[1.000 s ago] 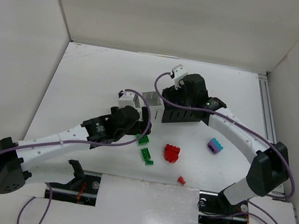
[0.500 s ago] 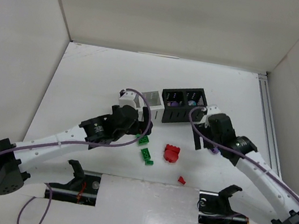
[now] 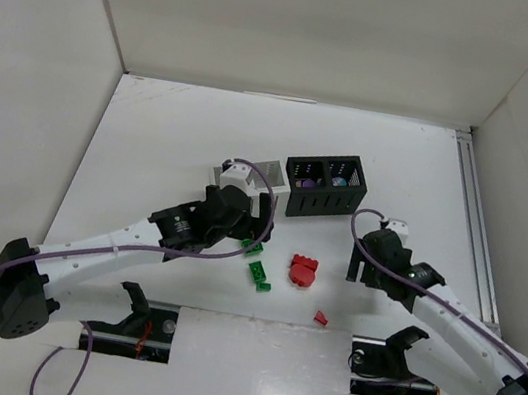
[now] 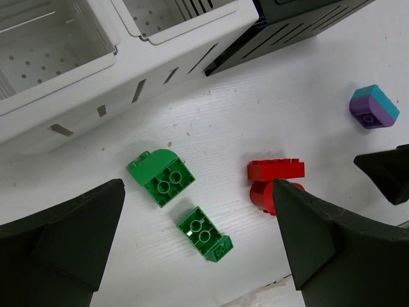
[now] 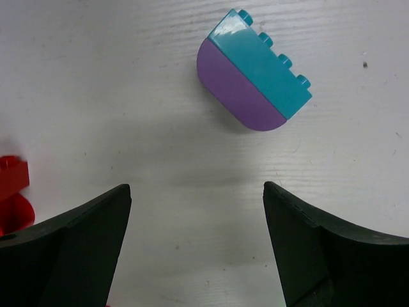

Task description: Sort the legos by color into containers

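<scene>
Two green legos lie on the table below my left gripper, which hangs open over them with nothing between its fingers. A red lego sits just to their right, partly behind one finger. The purple and teal lego lies ahead of my open right gripper, apart from both fingers. From above, the green legos, the red lego and a small red piece show between the arms. The black container holds purple and teal pieces. The white container stands beside it.
My left arm reaches in from the lower left and partly hides the white container. My right arm covers the purple and teal lego in the top view. White walls enclose the table on three sides, with a rail on the right.
My right arm has pulled back from the black container toward the near edge and now sits low over the purple and teal lego. Its jaws widened a little. The left arm shifted slightly.
</scene>
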`<state>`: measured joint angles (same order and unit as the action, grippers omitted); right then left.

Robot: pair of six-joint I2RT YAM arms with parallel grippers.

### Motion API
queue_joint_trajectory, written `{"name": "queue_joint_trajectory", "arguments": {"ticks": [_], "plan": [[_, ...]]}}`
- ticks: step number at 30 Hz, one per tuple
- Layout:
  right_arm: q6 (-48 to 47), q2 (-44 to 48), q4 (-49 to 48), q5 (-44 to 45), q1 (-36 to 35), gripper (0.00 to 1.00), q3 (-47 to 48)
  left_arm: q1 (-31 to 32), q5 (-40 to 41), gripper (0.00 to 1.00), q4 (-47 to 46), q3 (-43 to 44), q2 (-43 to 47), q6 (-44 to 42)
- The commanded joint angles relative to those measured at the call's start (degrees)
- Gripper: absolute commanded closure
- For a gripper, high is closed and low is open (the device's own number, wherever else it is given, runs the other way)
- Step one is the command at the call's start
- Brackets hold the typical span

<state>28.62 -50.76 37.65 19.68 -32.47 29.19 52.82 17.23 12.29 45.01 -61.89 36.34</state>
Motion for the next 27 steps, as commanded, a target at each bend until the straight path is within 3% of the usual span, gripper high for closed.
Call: {"name": "queue_joint_trajectory", "arguments": {"ticks": [1, 7, 19, 27], "plan": [[5.9, -3.4, -6.7, 5.8, 0.6, 0.12, 1.1, 0.2, -0.3, 0.00, -1.3, 2.5, 0.2, -2.7], [7.0, -12.8, -13.8, 6.4, 3.1, 0.12, 1.7, -0.9, -0.3, 0.00, -1.3, 3.1, -0.3, -3.8], [7.5, -17.3, -21.6, 6.3, 8.7, 0.13, 1.1, -2.0, -0.3, 0.00, -0.3, 3.6, -0.9, -3.8], [5.2, -20.7, -23.8, 6.3, 11.0, 0.21, 3.1, -2.5, -0.3, 0.00, -0.3, 4.1, -2.5, -4.3]]}}
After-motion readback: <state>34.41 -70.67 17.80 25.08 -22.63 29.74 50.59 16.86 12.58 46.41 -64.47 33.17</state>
